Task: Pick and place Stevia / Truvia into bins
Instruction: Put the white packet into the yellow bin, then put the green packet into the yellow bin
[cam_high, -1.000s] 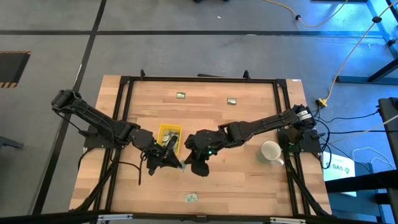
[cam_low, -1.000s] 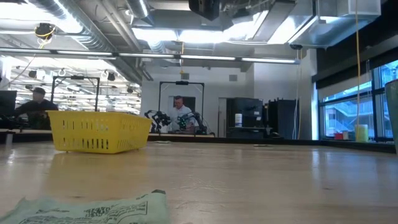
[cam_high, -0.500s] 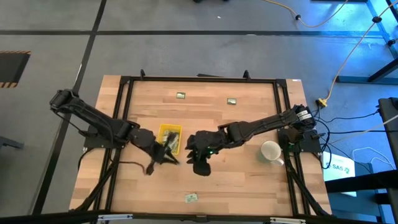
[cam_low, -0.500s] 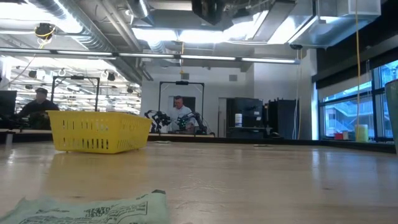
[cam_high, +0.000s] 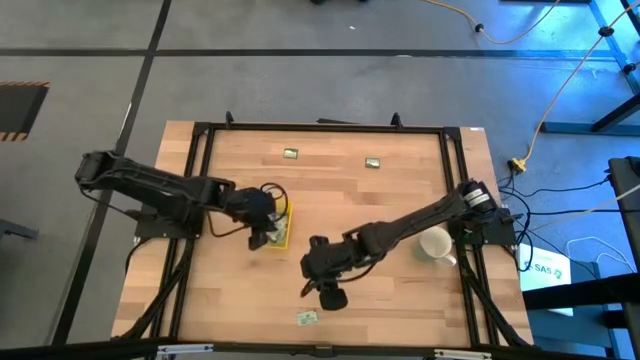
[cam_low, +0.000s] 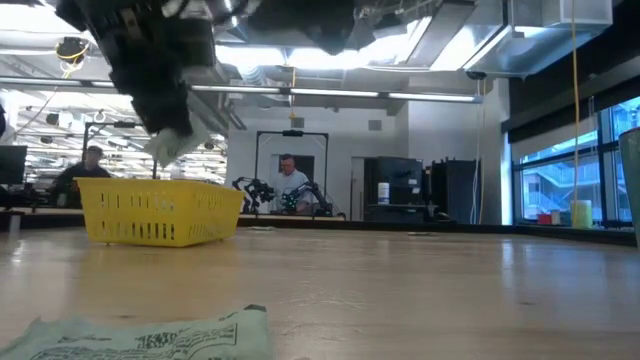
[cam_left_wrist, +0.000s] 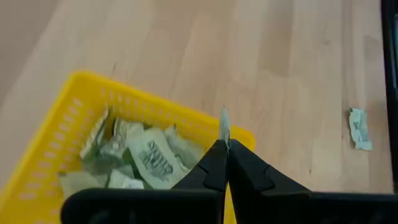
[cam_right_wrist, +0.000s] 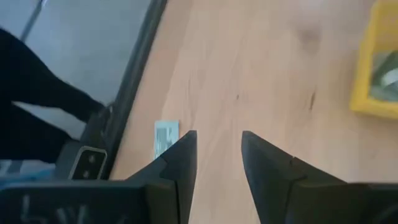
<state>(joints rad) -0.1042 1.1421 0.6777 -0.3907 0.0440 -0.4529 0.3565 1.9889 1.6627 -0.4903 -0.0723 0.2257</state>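
The yellow bin (cam_high: 287, 215) stands left of the table's middle and holds several pale green Stevia sachets (cam_left_wrist: 143, 158). My left gripper (cam_high: 267, 232) hangs over the bin, shut on one sachet (cam_left_wrist: 224, 122), which also shows above the bin (cam_low: 160, 212) in the low view. My right gripper (cam_high: 316, 288) stands open toward the table's near edge, just short of a loose sachet (cam_right_wrist: 165, 137) that lies flat on the wood. Two more sachets (cam_high: 291, 154) (cam_high: 372, 162) lie near the far edge. My left gripper pinches the sachet between its two fingertips, by one end (cam_left_wrist: 224, 140). The sachet stands edge-on past the fingertips in the wrist view. In the low view it hangs below the fingers (cam_low: 165, 148), held clear above the bin.
A white mug (cam_high: 435, 243) stands at the table's right side. A black frame (cam_high: 200, 180) runs round the tabletop. One sachet (cam_low: 140, 335) lies close to the low camera, at the near edge. Bare wood lies between the bin and the mug.
My left gripper has come down and gone from the bin's near side toward the far edge, to over the bin. My right gripper has gone toward the table's near edge, closer to the loose sachet there.
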